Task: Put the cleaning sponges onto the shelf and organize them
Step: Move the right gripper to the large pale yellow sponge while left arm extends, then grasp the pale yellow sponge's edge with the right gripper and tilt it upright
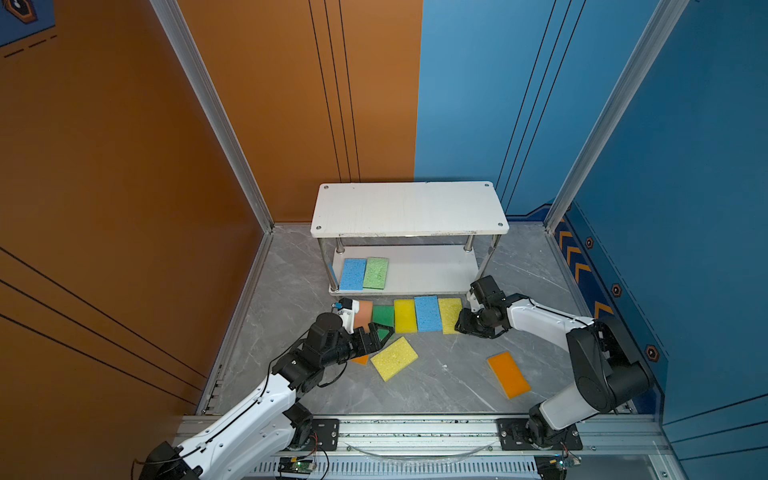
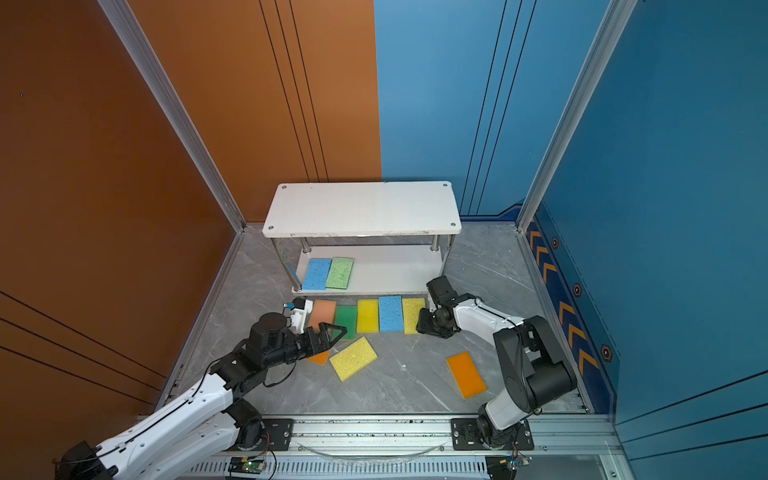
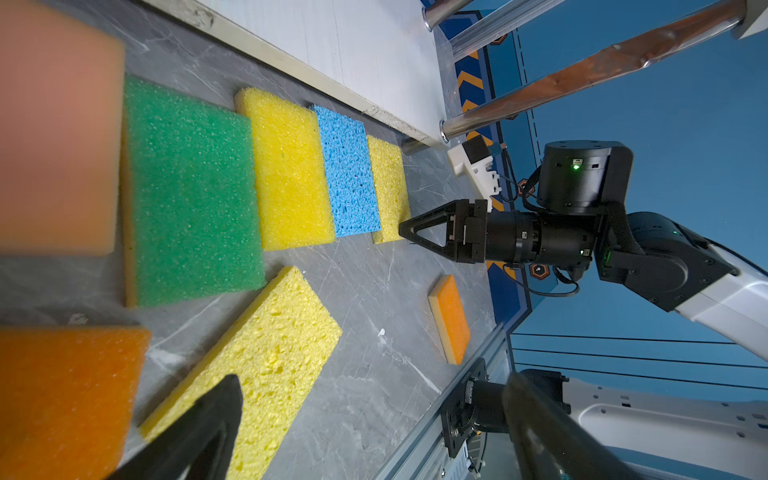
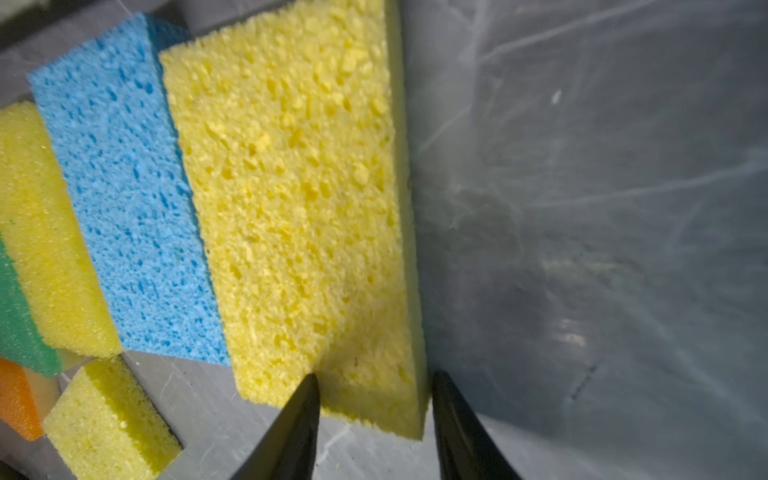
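1. The left gripper (image 1: 376,331) hung low, left of centre in both top views, over the near ends of the peach sponge (image 1: 365,311) and the dark green sponge (image 1: 383,314). Its jaws were spread wide, with nothing between them.
2. An orange sponge (image 1: 360,359) lay mostly hidden beneath that gripper. A tilted yellow sponge (image 1: 394,358) lay just to its right on the grey floor (image 1: 449,374).
3. The shelf (image 1: 409,205) stood at centre frame against the back wall. At the left end of its lower board (image 1: 428,266), a blue sponge (image 1: 353,274) and a light green sponge (image 1: 376,273) lay flat, side by side and touching.
4. In front of the shelf a row of five sponges ran side by side. After the peach and dark green ones came a bright yellow sponge (image 1: 405,316), a second blue sponge (image 1: 428,313) and a pale yellow sponge (image 1: 450,313).
5. The right gripper (image 4: 376,395) met the near right corner of the pale yellow sponge. In the right wrist view one fingertip (image 4: 299,415) lay over the sponge's top face and the other stood beside its long edge. The jaws were part-way apart astride that edge, and whether they pinched it could not be told.
6. A second orange sponge (image 1: 508,375) lay alone at the lower right of the floor, well apart from the others.
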Robot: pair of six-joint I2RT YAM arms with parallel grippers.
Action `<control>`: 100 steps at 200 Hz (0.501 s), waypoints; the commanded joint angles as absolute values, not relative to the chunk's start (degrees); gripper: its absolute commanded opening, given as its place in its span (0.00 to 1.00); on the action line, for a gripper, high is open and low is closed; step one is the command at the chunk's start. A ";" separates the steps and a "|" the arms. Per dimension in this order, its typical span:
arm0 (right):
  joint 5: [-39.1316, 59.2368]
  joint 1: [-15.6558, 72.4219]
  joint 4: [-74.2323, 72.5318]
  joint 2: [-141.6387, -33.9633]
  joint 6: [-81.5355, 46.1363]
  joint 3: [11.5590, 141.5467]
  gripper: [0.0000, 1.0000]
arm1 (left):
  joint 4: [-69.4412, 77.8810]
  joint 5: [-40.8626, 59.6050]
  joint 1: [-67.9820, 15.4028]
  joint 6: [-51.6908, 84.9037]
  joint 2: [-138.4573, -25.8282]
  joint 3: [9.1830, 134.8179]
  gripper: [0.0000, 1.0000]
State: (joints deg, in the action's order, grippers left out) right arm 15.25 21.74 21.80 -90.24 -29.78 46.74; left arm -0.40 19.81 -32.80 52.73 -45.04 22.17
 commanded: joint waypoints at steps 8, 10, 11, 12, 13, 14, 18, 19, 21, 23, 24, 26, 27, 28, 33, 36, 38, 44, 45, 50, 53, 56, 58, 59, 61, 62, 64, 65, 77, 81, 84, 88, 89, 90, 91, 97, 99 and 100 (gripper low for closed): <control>15.34 21.46 21.38 -91.75 -29.22 46.06 0.39 | -0.67 18.94 -32.77 52.02 -44.34 22.14 0.98; 15.30 21.45 21.36 -91.76 -29.26 46.06 0.39 | -0.63 18.95 -32.78 52.03 -44.37 22.15 0.98; 15.34 21.45 21.36 -91.76 -29.26 46.06 0.38 | -0.62 18.92 -32.78 52.07 -44.42 22.15 0.98; 15.32 21.45 21.36 -91.76 -29.26 45.97 0.38 | -0.62 18.95 -32.78 52.05 -44.45 22.10 0.98; 15.31 21.49 21.40 -91.71 -29.27 45.97 0.38 | -0.57 18.93 -32.74 52.04 -44.42 22.04 0.98; 15.30 21.47 21.38 -91.69 -29.27 45.97 0.37 | -0.55 18.95 -32.76 51.99 -44.44 22.01 0.98; 15.35 21.45 21.36 -91.66 -29.27 45.97 0.36 | -0.61 18.91 -32.69 52.01 -44.47 22.02 0.98; 15.32 21.45 21.36 -91.67 -29.27 45.92 0.35 | -0.57 18.94 -32.69 52.02 -44.47 22.04 0.98; 15.30 21.45 21.36 -91.60 -29.25 45.89 0.34 | -0.56 18.93 -32.69 52.03 -44.43 22.06 0.98; 15.29 21.45 21.40 -91.59 -29.26 45.88 0.33 | -0.56 18.91 -32.70 51.99 -44.46 22.06 0.98; 15.29 21.45 21.38 -91.54 -29.22 45.88 0.33 | -0.59 18.94 -32.70 52.01 -44.47 22.06 0.98; 15.29 21.45 21.36 -91.46 -29.26 45.81 0.32 | -0.54 18.97 -32.67 52.00 -44.43 22.04 0.98; 15.29 21.45 21.36 -91.43 -29.26 45.80 0.32 | -0.58 18.94 -32.68 52.02 -44.45 22.05 0.98; 15.29 21.45 21.36 -91.38 -29.22 45.84 0.31 | -0.55 18.96 -32.65 51.98 -44.46 22.01 0.98; 15.40 21.49 21.42 -91.17 -29.31 45.65 0.29 | -0.55 18.96 -32.69 52.06 -44.48 22.03 0.98; 15.38 21.49 21.44 -91.03 -29.31 45.58 0.28 | -0.55 18.97 -32.69 52.05 -44.45 22.06 0.98; 15.38 21.46 21.44 -90.89 -29.34 45.58 0.27 | -0.56 18.91 -32.70 52.10 -44.47 22.02 0.98; 15.38 21.45 21.45 -90.52 -29.36 45.37 0.24 | -0.55 18.97 -32.68 52.11 -44.45 22.02 0.98; 15.38 21.45 21.49 -90.39 -29.36 45.31 0.24 | -0.54 18.98 -32.69 52.12 -44.42 22.04 0.98; 15.38 21.49 21.66 -90.00 -29.36 45.14 0.22 | -0.59 18.95 -32.65 52.12 -44.40 22.06 0.98; 15.40 21.45 21.70 -89.67 -29.31 45.04 0.20 | -0.53 18.90 -32.66 52.12 -44.39 22.01 0.98; 15.35 21.46 21.83 -89.39 -29.34 44.88 0.19 | -0.56 18.96 -32.61 52.12 -44.38 21.99 0.98; 15.31 21.47 21.83 -89.19 -29.33 44.88 0.19 | -0.56 18.94 -32.65 52.12 -44.32 22.02 0.98; 15.26 21.46 21.94 -89.19 -29.39 44.81 0.18 | -0.54 18.96 -32.63 52.12 -44.31 22.04 0.98; 15.22 21.45 21.95 -88.96 -29.34 44.73 0.17 | -0.55 18.89 -32.68 52.12 -44.30 22.03 0.98; 15.21 21.45 22.01 -88.82 -29.39 44.65 0.17 | -0.58 18.89 -32.69 52.12 -44.30 22.00 0.98; 15.14 21.45 22.07 -88.61 -29.43 44.47 0.16 | -0.61 18.87 -32.65 52.08 -44.30 22.02 0.98; 15.13 21.45 22.06 -88.42 -29.39 44.43 0.16 | -0.61 18.84 -32.58 52.05 -44.30 22.04 0.98; 15.06 21.45 22.25 -86.72 -29.66 43.54 0.12 | -0.49 18.67 -32.60 51.99 -44.42 22.03 0.98; 15.03 21.45 22.34 -86.00 -29.77 43.19 0.11 | -0.36 18.59 -32.60 52.03 -44.55 21.97 0.98; 15.03 21.45 22.36 -85.56 -29.86 42.97 0.11 | -0.28 18.59 -32.57 52.03 -44.64 21.98 0.98; 15.08 21.51 22.44 -84.89 -29.96 42.63 0.10 | -0.08 18.59 -32.53 52.10 -44.76 22.07 0.98; 15.06 21.52 22.51 -84.76 -30.01 42.54 0.10 | -0.08 18.57 -32.57 52.11 -44.79 22.11 0.98; 15.04 21.53 22.51 -84.53 -30.03 42.50 0.10 | -0.04 18.56 -32.59 52.12 -44.85 22.13 0.98; 15.08 21.53 22.55 -84.36 -30.05 42.39 0.10 | -0.02 18.55 -32.55 52.12 -44.88 22.14 0.98; 15.12 21.53 22.86 -83.34 -30.18 41.92 0.09 | 0.21 18.58 -32.52 52.12 -45.15 22.14 0.98; 15.12 21.53 22.99 -83.04 -30.22 41.81 0.09 | 0.29 18.60 -32.54 52.08 -45.19 22.17 0.98; 15.16 21.53 23.05 -82.87 -30.23 41.74 0.09 | 0.32 18.57 -32.53 52.10 -45.27 22.11 0.98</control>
